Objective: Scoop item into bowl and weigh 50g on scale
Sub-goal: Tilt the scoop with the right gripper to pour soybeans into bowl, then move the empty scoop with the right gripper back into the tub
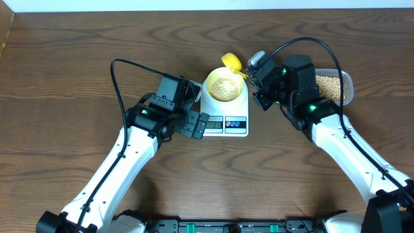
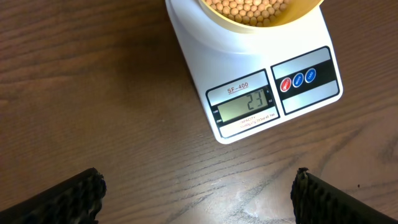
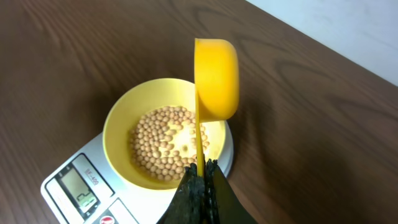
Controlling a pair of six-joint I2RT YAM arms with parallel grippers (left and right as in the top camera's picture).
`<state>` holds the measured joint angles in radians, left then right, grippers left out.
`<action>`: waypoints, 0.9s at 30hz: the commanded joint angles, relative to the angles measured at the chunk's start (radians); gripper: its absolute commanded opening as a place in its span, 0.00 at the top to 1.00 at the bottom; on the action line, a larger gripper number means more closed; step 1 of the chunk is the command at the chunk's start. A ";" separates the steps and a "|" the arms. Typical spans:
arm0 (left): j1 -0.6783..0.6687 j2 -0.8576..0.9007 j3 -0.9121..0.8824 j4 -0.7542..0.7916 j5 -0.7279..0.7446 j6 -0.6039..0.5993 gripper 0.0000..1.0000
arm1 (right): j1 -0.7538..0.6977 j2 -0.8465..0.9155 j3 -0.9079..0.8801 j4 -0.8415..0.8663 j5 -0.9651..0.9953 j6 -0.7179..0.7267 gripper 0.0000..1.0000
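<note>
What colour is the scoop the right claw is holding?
Bright yellow. The scoop shows best in the right wrist view, its handle gripped by the right claw.

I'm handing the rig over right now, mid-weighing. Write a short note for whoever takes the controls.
Left gripper: open, empty, by the front-left corner of the scale.
Right gripper: shut on the handle of the yellow scoop, which is tipped on its side over the bowl.
The bowl sits on the scale, partly filled with beans. The supply tub is to the right, partly under the right arm.
Done: the display reads 23.
Left: more scoops until it reads 50.
</note>
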<state>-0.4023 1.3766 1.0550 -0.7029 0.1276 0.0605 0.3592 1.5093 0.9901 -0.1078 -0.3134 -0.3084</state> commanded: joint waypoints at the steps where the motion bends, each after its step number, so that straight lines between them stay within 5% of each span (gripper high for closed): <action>1: -0.002 -0.003 0.000 -0.002 -0.005 0.014 0.02 | 0.023 -0.038 0.005 -0.002 0.009 -0.034 0.99; 10: -0.002 -0.003 0.000 -0.002 -0.005 0.014 0.02 | 0.050 -0.052 0.005 -0.029 0.098 -0.066 0.99; 18: -0.002 -0.003 0.000 -0.002 -0.005 0.014 0.02 | 0.015 -0.151 0.005 0.005 0.098 0.266 0.99; 27: -0.002 -0.003 0.000 -0.002 -0.005 0.014 0.02 | -0.190 -0.264 0.005 -0.084 0.098 0.360 0.99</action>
<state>-0.4023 1.3766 1.0550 -0.7033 0.1280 0.0605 0.2440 1.2743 0.9897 -0.1658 -0.2283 -0.0059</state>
